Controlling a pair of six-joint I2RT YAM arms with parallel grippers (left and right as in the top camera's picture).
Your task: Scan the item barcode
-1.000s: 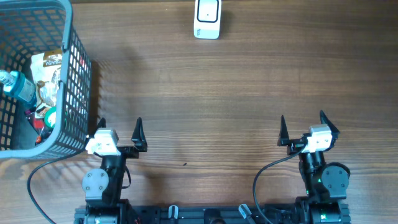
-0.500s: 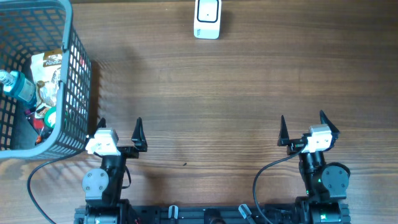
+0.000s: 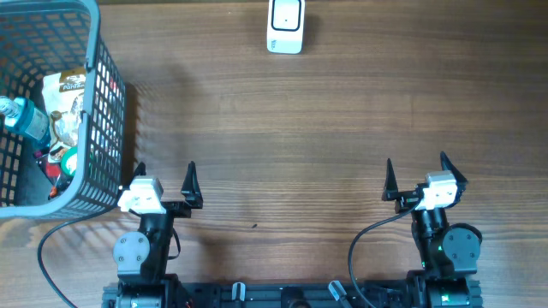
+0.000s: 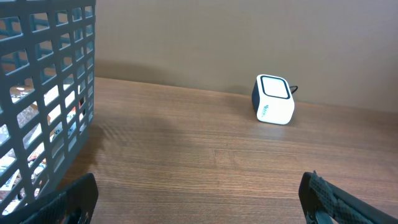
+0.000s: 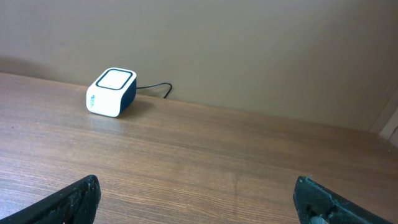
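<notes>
The white barcode scanner (image 3: 285, 26) with a dark-framed window stands at the table's far edge, centre. It also shows in the left wrist view (image 4: 273, 99) and in the right wrist view (image 5: 112, 92). The items lie in a grey mesh basket (image 3: 107, 111) at the far left: a snack pouch (image 3: 68, 98), a blue-capped bottle (image 3: 21, 120) and smaller goods. My left gripper (image 3: 165, 168) rests open near the front edge, just right of the basket, with nothing between its fingers. At the front right, my right gripper (image 3: 416, 162) is open and empty as well.
The basket wall (image 4: 43, 93) rises close to the left of my left gripper (image 4: 199, 186). A black cable runs from the scanner toward the wall behind it. Bare wood lies ahead of my right gripper (image 5: 196, 190).
</notes>
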